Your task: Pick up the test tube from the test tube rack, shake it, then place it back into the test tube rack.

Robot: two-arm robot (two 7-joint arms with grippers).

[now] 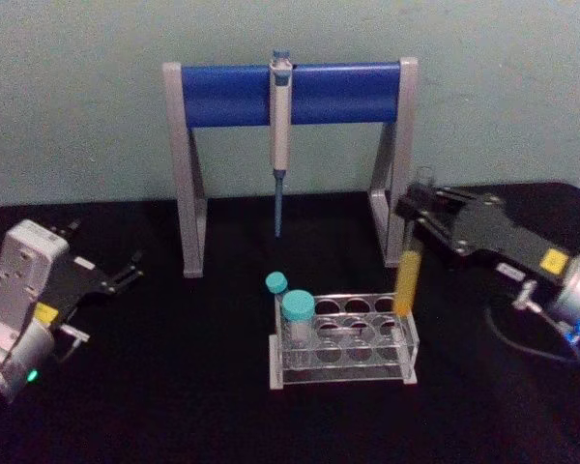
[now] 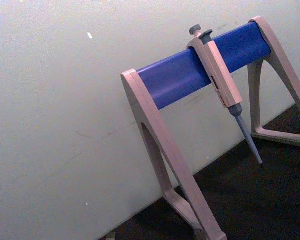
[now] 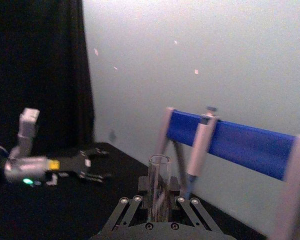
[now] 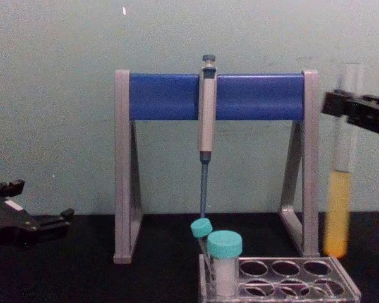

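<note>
One tall clear glass test tube point(image 1: 409, 266), open at the top and holding yellow-orange liquid in its lower part, stands upright in the right claw point(image 1: 418, 215), which is clamped on the bare glass above the liquid. The tube's rounded bottom sits at the far right corner of the one low clear plastic test tube rack point(image 1: 344, 340). Whether it is just above a hole or just inside one cannot be told.

The rack rests on the black bench point(image 1: 174, 406) and has rows of round holes. It carries one short white vial with a teal cap point(image 1: 298, 319) and one thin teal-capped tube point(image 1: 275, 283), both at its left end.

Behind it stands one grey stand with a blue crossbar point(image 1: 227, 95), with one grey pipette point(image 1: 280, 121) hanging from the bar.

The left claw point(image 1: 106, 249) lies low at the bench's left side, well apart from the rack, its fingers spread apart.

Each arm bears one small yellow sticker, its writing too small to read.
</note>
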